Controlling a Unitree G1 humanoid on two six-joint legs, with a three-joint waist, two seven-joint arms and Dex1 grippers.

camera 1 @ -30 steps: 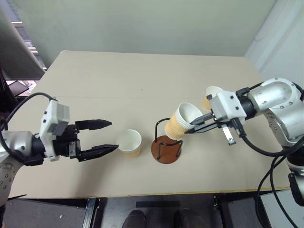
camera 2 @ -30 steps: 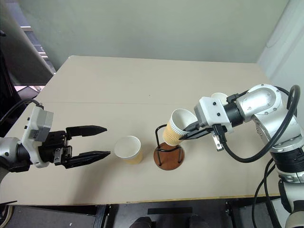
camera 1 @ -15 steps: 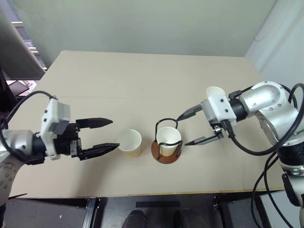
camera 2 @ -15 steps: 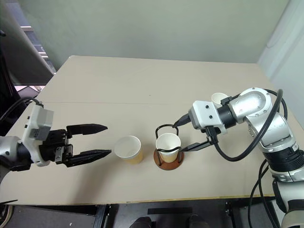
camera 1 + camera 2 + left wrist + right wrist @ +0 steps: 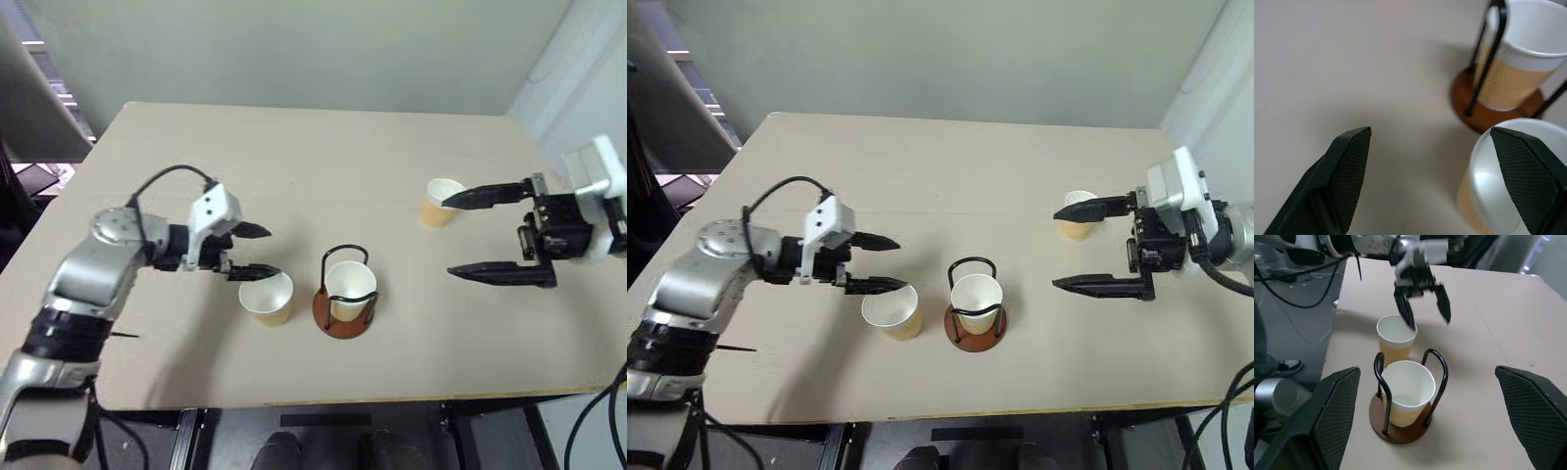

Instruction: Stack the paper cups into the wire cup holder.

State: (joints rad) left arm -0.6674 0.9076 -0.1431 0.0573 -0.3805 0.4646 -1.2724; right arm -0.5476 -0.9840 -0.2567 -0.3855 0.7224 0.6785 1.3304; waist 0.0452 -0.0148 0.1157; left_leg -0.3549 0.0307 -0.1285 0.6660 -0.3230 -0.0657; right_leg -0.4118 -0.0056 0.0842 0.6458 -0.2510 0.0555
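since the earlier frame, right claw [image 5: 490, 235] has let go of one cup [image 5: 350, 289], now upright inside the wire cup holder [image 5: 343, 311], and drawn well away, fingers wide apart and empty. left claw [image 5: 257, 251] has advanced, fingers apart; its lower fingertip [image 5: 268, 270] sits at the rim of the second cup [image 5: 266, 297], which stands on the tabletop [image 5: 294, 147] just beside the holder. the third cup [image 5: 439, 201] stands near the right claw's upper finger. judged progress: one of three cups stacked, two left.
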